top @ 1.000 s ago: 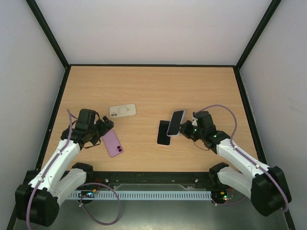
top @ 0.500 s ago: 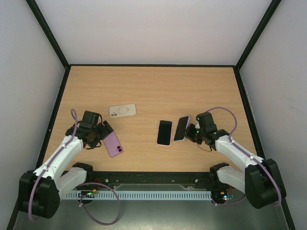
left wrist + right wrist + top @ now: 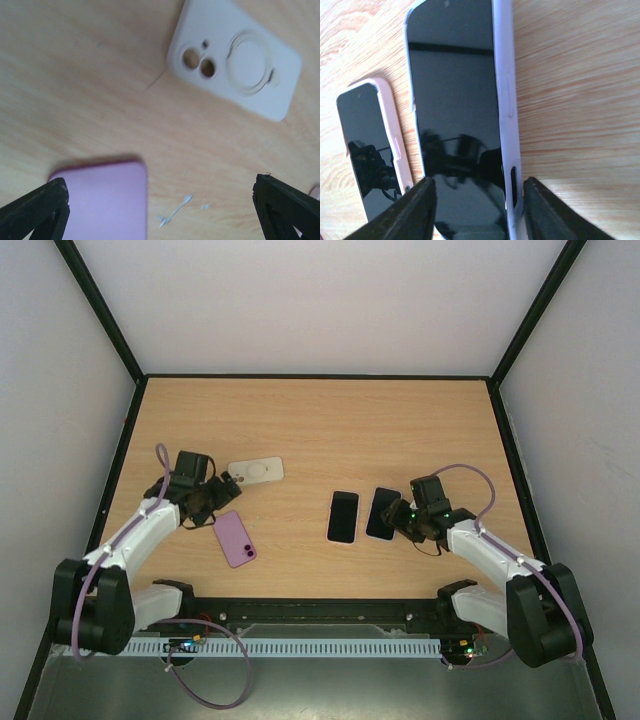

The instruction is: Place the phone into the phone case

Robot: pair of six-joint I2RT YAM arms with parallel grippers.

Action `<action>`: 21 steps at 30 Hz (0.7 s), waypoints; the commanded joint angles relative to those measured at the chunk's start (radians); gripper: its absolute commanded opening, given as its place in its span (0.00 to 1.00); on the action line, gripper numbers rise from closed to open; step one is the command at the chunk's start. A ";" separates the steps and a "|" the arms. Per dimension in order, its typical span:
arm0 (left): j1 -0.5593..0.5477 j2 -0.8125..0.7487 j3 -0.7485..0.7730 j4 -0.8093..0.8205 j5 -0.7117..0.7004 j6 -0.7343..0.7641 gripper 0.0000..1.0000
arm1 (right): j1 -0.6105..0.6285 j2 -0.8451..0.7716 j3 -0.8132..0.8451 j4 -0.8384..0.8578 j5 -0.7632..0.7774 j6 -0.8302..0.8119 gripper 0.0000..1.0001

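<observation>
A white phone case (image 3: 255, 471) with a ring on its back lies at the back left, also in the left wrist view (image 3: 235, 60). A purple phone (image 3: 235, 539) lies face down nearer the front (image 3: 100, 200). My left gripper (image 3: 218, 502) hovers between them, wide open and holding nothing (image 3: 162, 215). On the right, a phone in a pale case (image 3: 382, 512) lies screen up. My right gripper (image 3: 401, 516) is open, with its fingers on either side of that phone's near end (image 3: 460, 115). In the right wrist view the gripper (image 3: 477, 215) sits low over the table.
A second screen-up phone with a pink rim (image 3: 343, 516) lies just left of the cased one (image 3: 367, 145). Small white scuffs (image 3: 175, 210) mark the wood. Black frame rails (image 3: 120, 470) border the table on both sides.
My right gripper lowered the cased phone from tilted over the pink-rimmed phone to flat beside it, then opened. My left gripper moved back from the purple phone toward the white case.
</observation>
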 commanded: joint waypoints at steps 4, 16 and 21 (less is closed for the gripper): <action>0.073 0.185 0.134 0.199 0.034 0.041 0.99 | -0.003 -0.083 0.004 -0.003 -0.005 0.034 0.80; 0.096 0.498 0.271 0.302 0.100 0.065 0.91 | -0.001 -0.226 0.033 0.017 -0.058 -0.023 0.98; 0.091 0.587 0.269 0.374 0.203 0.080 0.87 | -0.001 -0.199 0.057 0.052 -0.077 -0.011 0.98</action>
